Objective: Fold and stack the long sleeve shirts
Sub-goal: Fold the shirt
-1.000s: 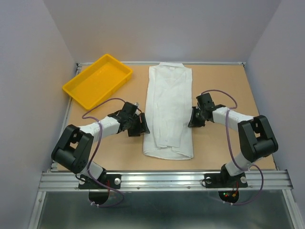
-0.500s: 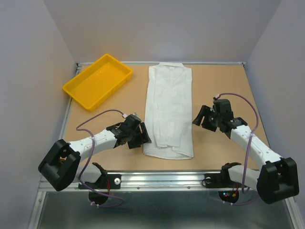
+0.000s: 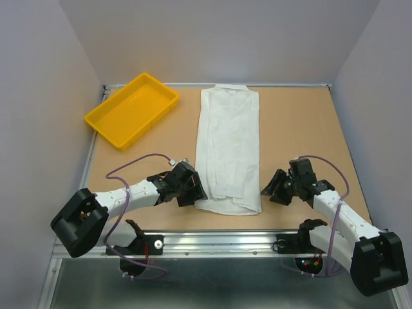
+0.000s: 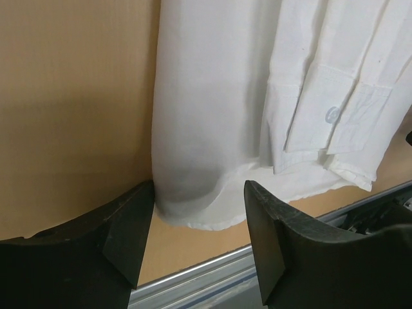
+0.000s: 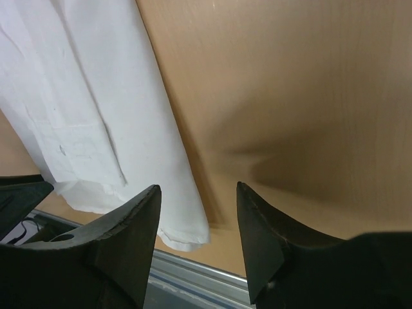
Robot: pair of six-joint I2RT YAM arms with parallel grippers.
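One white long sleeve shirt [image 3: 228, 148] lies on the table as a long narrow strip, its sleeves folded in and its collar at the far end. A cuff with a button [image 4: 332, 114] shows near the hem [image 4: 193, 219]. My left gripper [image 3: 195, 191] is open at the hem's near left corner, its jaws either side of that corner with nothing held. At the near right corner [image 5: 187, 232] hovers my right gripper [image 3: 273, 188], open and empty, with the cloth just left of its gap.
A yellow plastic tray [image 3: 132, 108] stands empty at the far left of the table. The metal rail [image 3: 219, 241] at the table's near edge runs close below the hem. Purple-grey walls enclose the left, right and back.
Both arms have drawn back from the shirt's middle toward its near hem. The right gripper went from shut to open.
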